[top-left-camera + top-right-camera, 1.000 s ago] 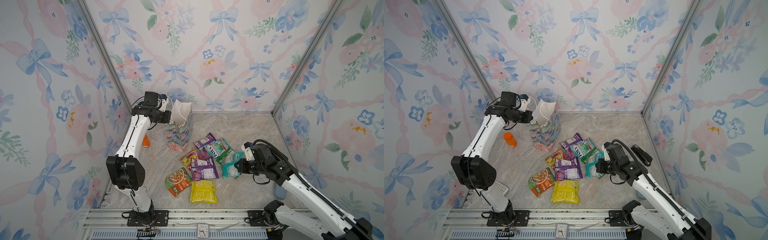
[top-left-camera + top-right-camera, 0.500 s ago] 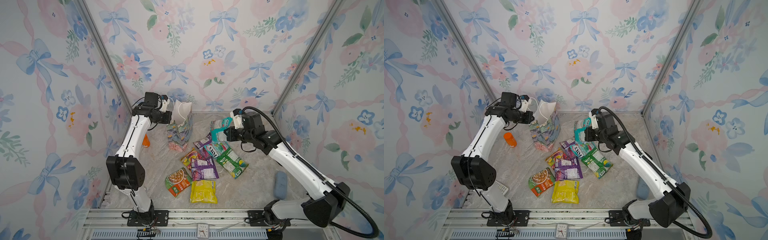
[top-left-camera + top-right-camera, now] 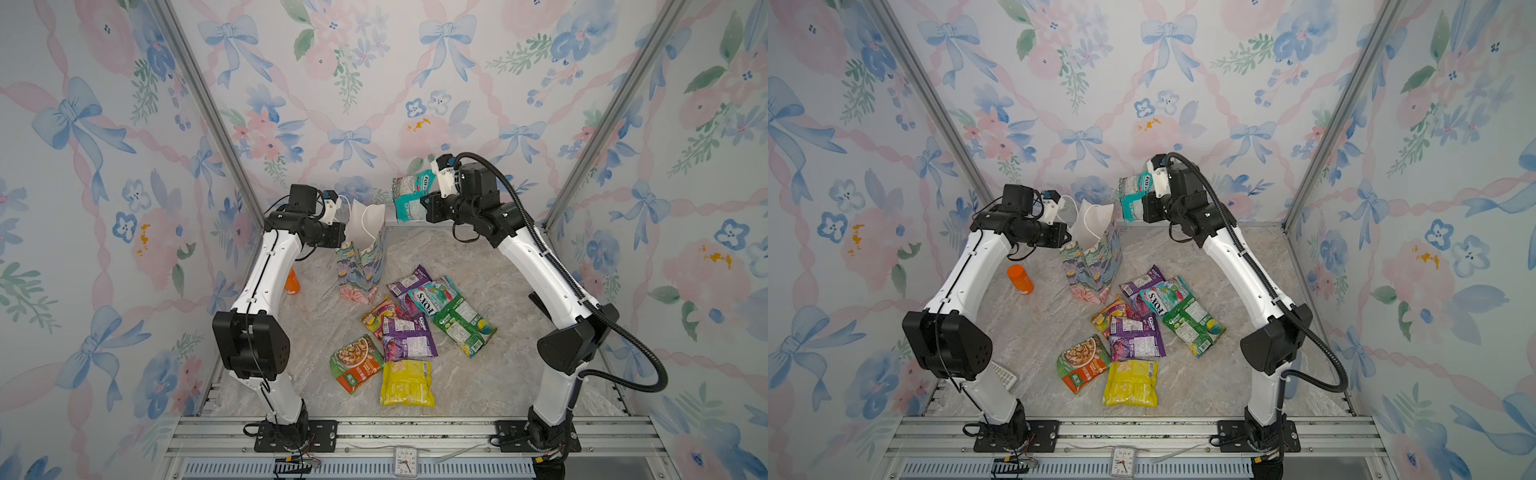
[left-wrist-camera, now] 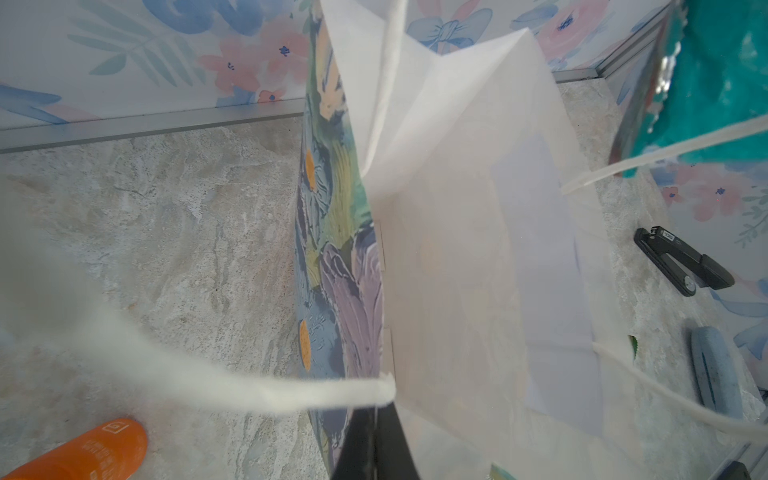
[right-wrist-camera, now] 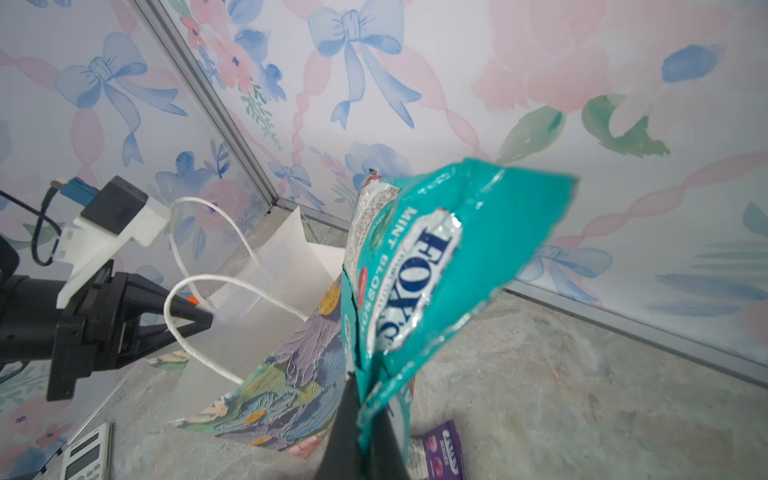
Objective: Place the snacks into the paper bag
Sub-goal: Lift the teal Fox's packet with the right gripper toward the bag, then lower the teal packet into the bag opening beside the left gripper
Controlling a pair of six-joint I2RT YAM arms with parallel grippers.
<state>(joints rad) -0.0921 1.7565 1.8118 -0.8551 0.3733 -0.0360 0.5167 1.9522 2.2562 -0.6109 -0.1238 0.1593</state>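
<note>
Beside paper bag (image 3: 361, 266), right tool (image 3: 423, 204) aloft

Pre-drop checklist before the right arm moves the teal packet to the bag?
1. Right jaws shut on teal glossy FOXS plastic packet: ok.
2. Floral paper gift bag upright, mouth open: ok.
3. Left jaws pinching bag rim: ok.
4. Packet over the mouth: not ok, it hangs beside it, on the right arm's side.
5. Bag interior free: ok, only white paper shows in the left wrist view.
6. White cord handles clear of the mouth: cannot tell.
</note>
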